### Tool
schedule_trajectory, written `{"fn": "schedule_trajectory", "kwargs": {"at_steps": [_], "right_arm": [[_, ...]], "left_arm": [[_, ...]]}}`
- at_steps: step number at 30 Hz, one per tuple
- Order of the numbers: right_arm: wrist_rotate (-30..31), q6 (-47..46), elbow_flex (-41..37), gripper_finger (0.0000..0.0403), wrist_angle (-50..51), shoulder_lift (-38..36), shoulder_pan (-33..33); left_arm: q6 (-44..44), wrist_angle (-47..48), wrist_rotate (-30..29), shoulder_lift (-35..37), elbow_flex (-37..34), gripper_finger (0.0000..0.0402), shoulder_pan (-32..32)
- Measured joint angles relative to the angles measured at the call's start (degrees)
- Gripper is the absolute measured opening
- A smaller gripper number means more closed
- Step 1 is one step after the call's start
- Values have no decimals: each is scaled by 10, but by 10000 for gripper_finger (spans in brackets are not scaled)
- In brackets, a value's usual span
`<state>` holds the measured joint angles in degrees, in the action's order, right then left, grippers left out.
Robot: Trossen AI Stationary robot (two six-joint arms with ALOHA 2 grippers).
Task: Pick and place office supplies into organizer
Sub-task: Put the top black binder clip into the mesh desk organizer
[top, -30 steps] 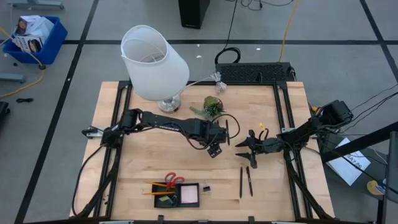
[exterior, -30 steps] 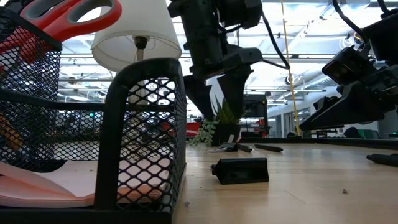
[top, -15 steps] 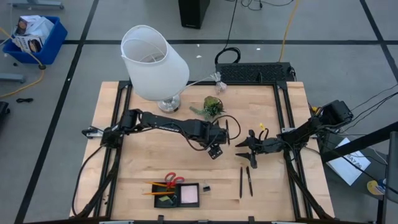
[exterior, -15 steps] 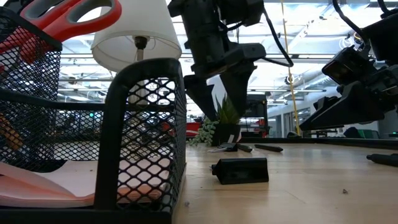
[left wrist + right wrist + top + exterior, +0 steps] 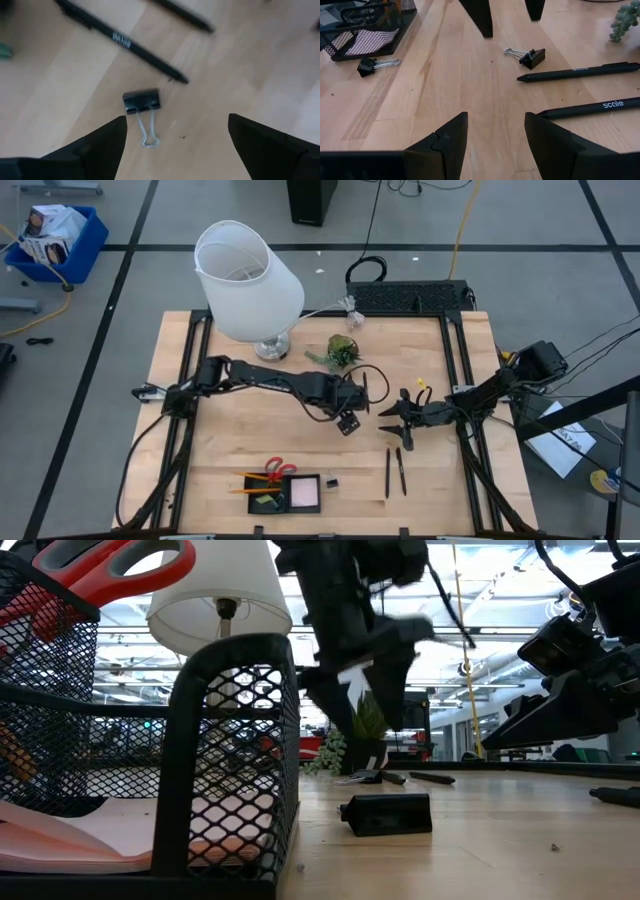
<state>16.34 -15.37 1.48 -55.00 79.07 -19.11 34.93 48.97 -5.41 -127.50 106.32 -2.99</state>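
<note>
Small black binder clip [image 5: 142, 101] with silver wire handles lies flat.

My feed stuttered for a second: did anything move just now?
Only the left gripper: it shifted slightly above the binder clip, jaws open, holding nothing. The right gripper, pens, second clip and organizer stayed put.

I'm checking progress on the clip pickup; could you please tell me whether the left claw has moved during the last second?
Yes. In the low view the left claw has drifted slightly right against the plant behind it, open above the table.
</note>
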Motion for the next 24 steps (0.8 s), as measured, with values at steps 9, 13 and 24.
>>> {"fn": "schedule_trajectory", "kwargs": {"at_steps": [9,13,24], "right_arm": [[0,0,0,192,-3,0,0],[0,0,0,192,0,0,0],[0,0,0,192,0,0,0]], "left_arm": [[-21,2,-17,-8,0,351,1],[-41,2,-21,-9,0,351,5],[-61,-6,-30,-9,0,351,13]]}}
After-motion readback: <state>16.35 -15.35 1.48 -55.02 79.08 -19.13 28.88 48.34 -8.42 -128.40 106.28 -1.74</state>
